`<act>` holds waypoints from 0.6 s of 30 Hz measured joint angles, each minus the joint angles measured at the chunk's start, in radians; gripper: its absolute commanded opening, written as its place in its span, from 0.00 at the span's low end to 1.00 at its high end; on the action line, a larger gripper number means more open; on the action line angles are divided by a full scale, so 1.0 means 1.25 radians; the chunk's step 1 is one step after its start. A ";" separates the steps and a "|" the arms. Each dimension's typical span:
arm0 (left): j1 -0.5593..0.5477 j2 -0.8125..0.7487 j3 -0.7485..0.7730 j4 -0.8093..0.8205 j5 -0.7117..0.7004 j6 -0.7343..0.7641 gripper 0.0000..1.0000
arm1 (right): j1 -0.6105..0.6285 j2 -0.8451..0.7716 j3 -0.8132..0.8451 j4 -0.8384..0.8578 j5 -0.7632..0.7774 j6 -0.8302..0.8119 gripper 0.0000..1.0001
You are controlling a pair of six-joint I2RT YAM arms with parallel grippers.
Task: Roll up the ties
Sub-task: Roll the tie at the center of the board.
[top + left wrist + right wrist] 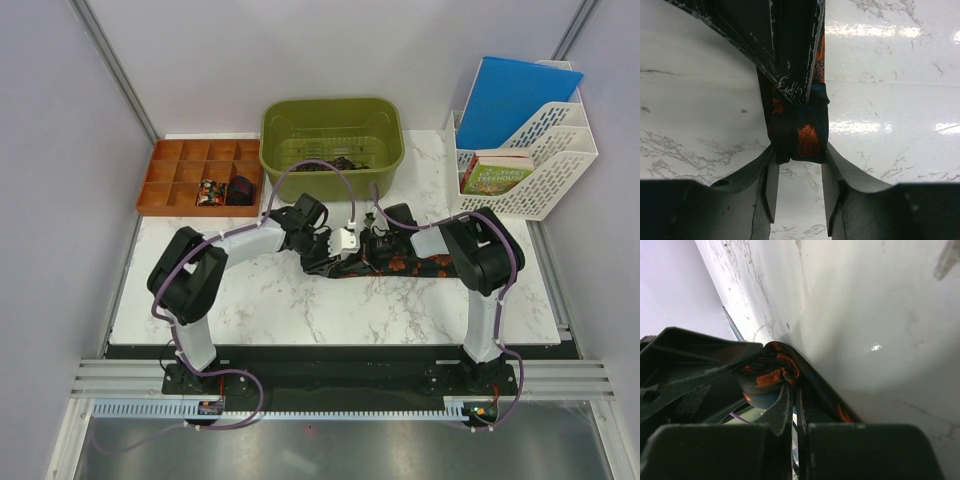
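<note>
A black tie [415, 266] with orange blotches lies flat across the middle of the table, running right under the right arm. Its left end is wound into a small coil [800, 130]. My right gripper [794, 390] is shut, with the coil [767, 377] wrapped round its fingertips. Those scratched dark fingers [790, 60] reach down into the coil in the left wrist view. My left gripper [800, 150] holds the coil's lower end, one fingertip pressed on each side. The two grippers meet at the tie's left end [345, 255].
An orange compartment tray [170, 178] at the back left holds two small rolled ties [210, 190]. A green bin [332, 125] stands at the back centre with dark fabric inside. A white file rack [545, 165] with a blue folder stands back right.
</note>
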State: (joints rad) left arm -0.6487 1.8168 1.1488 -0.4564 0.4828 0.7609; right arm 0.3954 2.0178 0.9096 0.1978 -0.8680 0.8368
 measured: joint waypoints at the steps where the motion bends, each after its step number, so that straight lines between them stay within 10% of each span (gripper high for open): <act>1: -0.005 0.000 0.008 -0.006 -0.005 -0.001 0.38 | 0.000 0.000 0.000 0.001 0.000 0.002 0.00; 8: -0.033 0.036 0.070 -0.061 -0.039 -0.004 0.38 | 0.000 0.001 0.000 0.002 -0.001 0.006 0.00; 18: -0.043 0.060 0.089 -0.103 -0.071 0.028 0.11 | 0.003 0.001 0.030 -0.053 0.000 -0.013 0.21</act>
State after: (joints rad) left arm -0.7021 1.8912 1.2606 -0.5846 0.3935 0.7963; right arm 0.3992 2.0186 0.9466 0.1310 -0.8684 0.8200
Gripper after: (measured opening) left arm 0.406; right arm 0.153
